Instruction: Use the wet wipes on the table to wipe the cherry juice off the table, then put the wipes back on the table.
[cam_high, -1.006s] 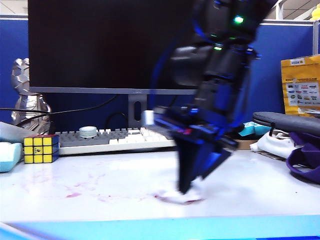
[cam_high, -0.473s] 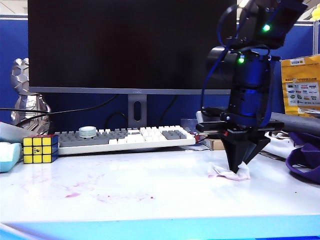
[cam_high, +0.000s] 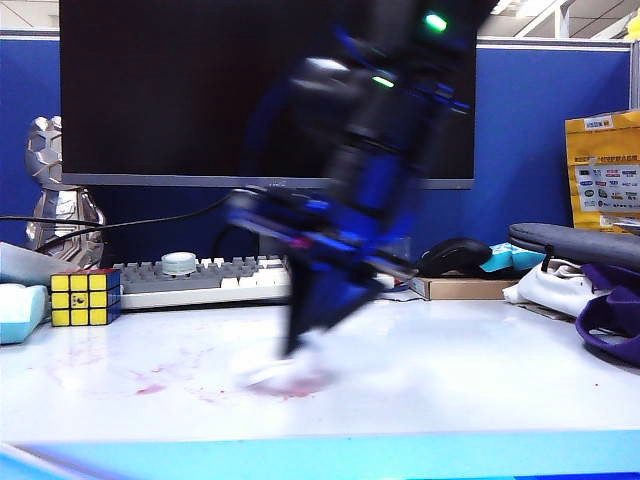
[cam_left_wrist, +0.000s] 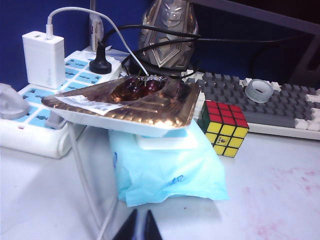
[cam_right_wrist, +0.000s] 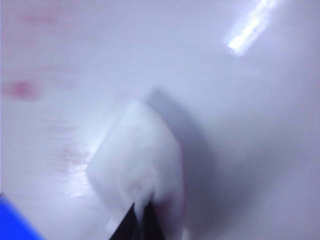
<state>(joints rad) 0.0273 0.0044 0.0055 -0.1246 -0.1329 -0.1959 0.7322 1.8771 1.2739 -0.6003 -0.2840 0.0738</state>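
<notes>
The right gripper (cam_high: 292, 350) is down low on the table (cam_high: 480, 390), near the front edge, a little left of the middle in the exterior view, and it looks blurry there. Its two jaws are squeezed together on the wet wipes (cam_high: 262, 368), a small white sheet bunched up under them. In the right wrist view the right gripper (cam_right_wrist: 140, 220) pinches one corner of the wet wipes (cam_right_wrist: 137, 160), and that pinched corner has a pink stain. Cherry juice (cam_high: 150, 388) lies at about 9 o'clock from the wipes, as thin pink smears and small red spots on the white top, and there is a reddish patch right under the wipes too. In the right wrist view a blurry spot of cherry juice (cam_right_wrist: 21, 89) shows at about 10 o'clock from the wipes. The left gripper (cam_left_wrist: 138, 227) is at the far left end of the table, jaws pressed together with nothing in them. In front of it lies a light blue packet (cam_left_wrist: 167, 172) with a gold tray of cherries (cam_left_wrist: 130, 100) on top. At about 2 o'clock from the packet stands a puzzle cube (cam_high: 85, 297). Farther back are a keyboard (cam_high: 200, 275), a computer mouse (cam_high: 455, 256) and a big dark monitor (cam_high: 200, 90).
</notes>
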